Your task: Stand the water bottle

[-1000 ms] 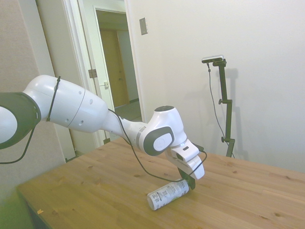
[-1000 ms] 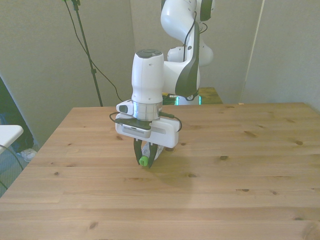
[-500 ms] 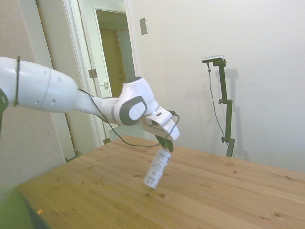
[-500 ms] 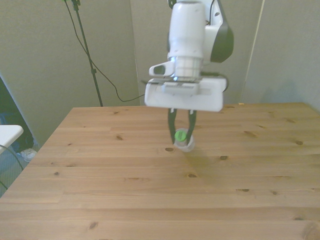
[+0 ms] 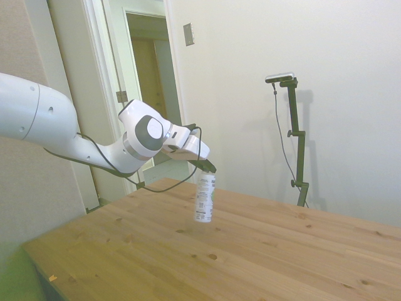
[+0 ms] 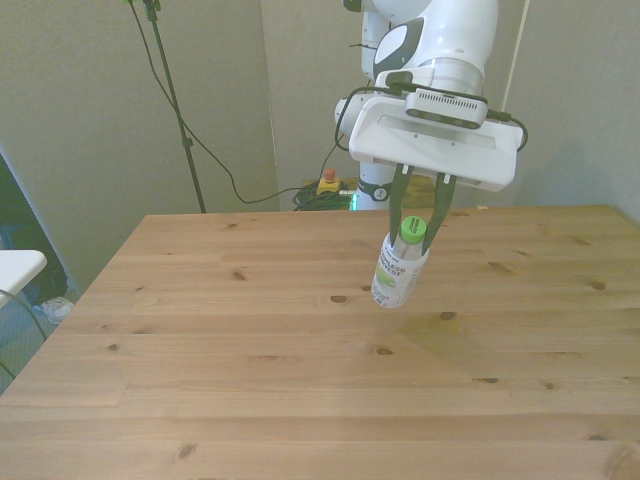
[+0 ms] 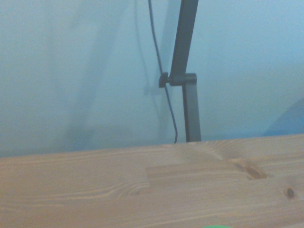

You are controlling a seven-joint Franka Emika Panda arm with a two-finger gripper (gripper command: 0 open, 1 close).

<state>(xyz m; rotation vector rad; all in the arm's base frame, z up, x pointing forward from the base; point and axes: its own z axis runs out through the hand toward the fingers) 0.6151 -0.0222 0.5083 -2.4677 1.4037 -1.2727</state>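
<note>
The water bottle point(image 6: 401, 268) hangs in the air over the middle of the wooden table point(image 6: 250, 380), cap up and close to upright with its base swung a little toward the front view's left, and we see clear space between its bottom and the boards. The gripper point(image 6: 420, 215) has its two fingers closed on the neck just under the green cap point(image 6: 412, 229) (the exact contact is hard to make out). We judge the lifting and turning nearly done; lowering, settling the base flat and letting go remain.
</note>
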